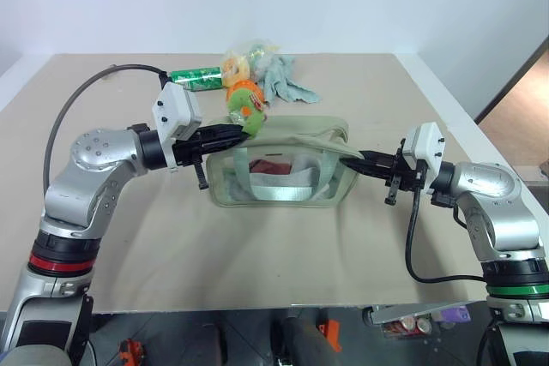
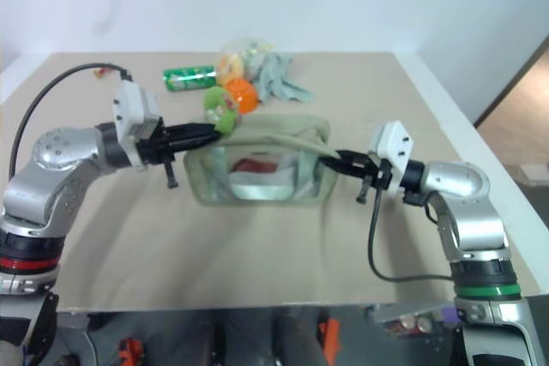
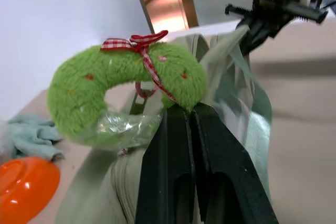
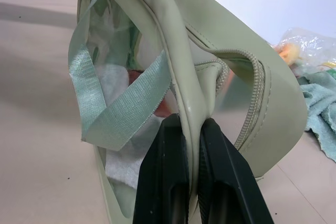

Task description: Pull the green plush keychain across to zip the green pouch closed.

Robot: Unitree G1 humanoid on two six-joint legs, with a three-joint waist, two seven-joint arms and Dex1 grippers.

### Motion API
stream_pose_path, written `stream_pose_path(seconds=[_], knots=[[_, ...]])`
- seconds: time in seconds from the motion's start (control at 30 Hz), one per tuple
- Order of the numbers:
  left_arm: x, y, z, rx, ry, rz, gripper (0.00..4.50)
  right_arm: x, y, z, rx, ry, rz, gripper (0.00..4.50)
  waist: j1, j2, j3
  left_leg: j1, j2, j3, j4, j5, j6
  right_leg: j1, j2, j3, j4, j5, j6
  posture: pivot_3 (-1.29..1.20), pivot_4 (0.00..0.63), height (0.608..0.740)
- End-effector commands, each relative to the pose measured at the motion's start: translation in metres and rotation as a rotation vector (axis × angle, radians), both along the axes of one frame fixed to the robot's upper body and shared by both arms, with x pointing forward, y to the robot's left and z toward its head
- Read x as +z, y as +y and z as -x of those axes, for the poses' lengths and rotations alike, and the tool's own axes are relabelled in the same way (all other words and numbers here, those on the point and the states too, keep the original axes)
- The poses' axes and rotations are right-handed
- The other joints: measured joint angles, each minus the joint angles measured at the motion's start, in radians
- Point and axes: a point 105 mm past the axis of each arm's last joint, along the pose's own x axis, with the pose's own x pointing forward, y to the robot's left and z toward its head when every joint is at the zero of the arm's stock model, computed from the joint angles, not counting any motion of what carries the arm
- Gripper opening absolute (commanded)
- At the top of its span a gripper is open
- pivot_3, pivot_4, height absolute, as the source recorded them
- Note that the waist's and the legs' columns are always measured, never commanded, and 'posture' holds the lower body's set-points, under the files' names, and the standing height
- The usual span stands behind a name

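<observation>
Beige tabletop (image 1: 283, 272) under a plain pale wall makes up the head camera's scene, with a strip of wooden floor past the table's right edge. On it stands the green pouch (image 1: 283, 190), and behind it lie a green soda can (image 1: 196, 80), an orange bowl (image 1: 246, 92), a pale grey-green cloth (image 1: 283, 79) and a crinkled plastic bag (image 1: 244, 57). The left gripper (image 1: 242, 132) is clamped on the green plush keychain (image 1: 254, 119) at the pouch's left top corner. The right gripper (image 1: 358, 160) is pinched on the pouch's right end, holding it taut. The keychain sits at the left end of the top, so the zip looks barely started, with nearly the whole pull to the right left to do.

Seen from the left wrist, the black fingers (image 3: 173, 177) are closed together at the base of the fuzzy lime plush, which carries a red checked ribbon (image 3: 137, 43) and a pinkish ring. Zipper teeth run just beneath. The other gripper shows at the pouch's far end.

Seen from the right wrist, the fingers (image 4: 168, 182) squeeze a fold of the pouch's end seam. The webbing strap (image 4: 118, 103) hangs loose beside them. The zipper track (image 4: 257, 98) curves away with its two sides gaping, so I judge this end unzipped.
</observation>
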Motion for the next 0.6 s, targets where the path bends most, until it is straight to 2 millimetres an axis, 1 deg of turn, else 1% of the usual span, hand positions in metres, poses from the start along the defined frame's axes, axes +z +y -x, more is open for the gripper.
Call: stream_pose_path(seconds=[0.03, 0.17, 0.2, 0.23, 0.27, 0.33, 0.4, 0.6], knots=[[0.012, 0.002, 0.000, 0.006, -0.036, -0.012, 0.03, 0.011, -0.004, 0.002, -0.008, -0.045, 0.008, 0.00, 0.000, 0.000, 0.000, 0.000, 0.000, 0.000, 0.000, 0.000, 0.000, 0.000, 0.000, 0.000, 0.000, 0.000, 0.000, 0.00, 0.150, 0.740], [0.017, 0.001, -0.003, 0.009, -0.022, 0.013, 0.03, 0.010, -0.004, 0.001, -0.009, -0.045, 0.007, 0.00, 0.000, 0.000, 0.000, 0.000, 0.000, 0.000, 0.000, 0.000, 0.000, 0.000, 0.000, 0.000, 0.000, 0.000, 0.000, 0.00, 0.150, 0.740], [0.018, 0.000, -0.004, 0.009, -0.026, 0.017, 0.32, 0.010, -0.004, 0.001, -0.007, -0.044, 0.007, 0.00, 0.000, 0.000, 0.000, 0.000, 0.000, 0.000, 0.000, 0.000, 0.000, 0.000, 0.000, 0.000, 0.000, 0.000, 0.000, 0.00, 0.150, 0.740], [0.020, -0.002, -0.004, 0.006, -0.032, 0.021, 0.50, 0.009, -0.004, 0.001, -0.005, -0.044, 0.006, 0.00, 0.000, 0.000, 0.000, 0.000, 0.000, 0.000, 0.000, 0.000, 0.000, 0.000, 0.000, 0.000, 0.000, 0.000, 0.000, 0.00, 0.150, 0.740], [0.022, -0.003, -0.004, 0.004, -0.040, 0.024, 0.82, 0.009, -0.004, 0.001, -0.004, -0.043, 0.006, 0.00, 0.000, 0.000, 0.000, 0.000, 0.000, 0.000, 0.000, 0.000, 0.000, 0.000, 0.000, 0.000, 0.000, 0.000, 0.000, 0.00, 0.150, 0.740], [0.024, -0.005, -0.004, -0.004, -0.044, 0.023, 1.64, 0.009, -0.004, 0.001, 0.000, -0.043, 0.006, 0.00, 0.000, 0.000, 0.000, 0.000, 0.000, 0.000, 0.000, 0.000, 0.000, 0.000, 0.000, 0.000, 0.000, 0.000, 0.000, 0.00, 0.150, 0.740], [0.026, -0.004, -0.002, -0.012, -0.042, 0.015, 2.22, 0.009, -0.004, 0.000, 0.002, -0.043, 0.006, 0.00, 0.000, 0.000, 0.000, 0.000, 0.000, 0.000, 0.000, 0.000, 0.000, 0.000, 0.000, 0.000, 0.000, 0.000, 0.000, 0.00, 0.150, 0.740], [0.025, 0.011, 0.009, -0.008, -0.009, -0.037, 4.27, 0.008, -0.003, -0.001, 0.007, -0.045, 0.008, 0.00, -0.001, 0.000, 0.000, 0.000, 0.000, 0.000, 0.000, 0.000, 0.000, 0.000, 0.001, 0.000, 0.000, 0.000, 0.000, 0.00, 0.150, 0.740]])
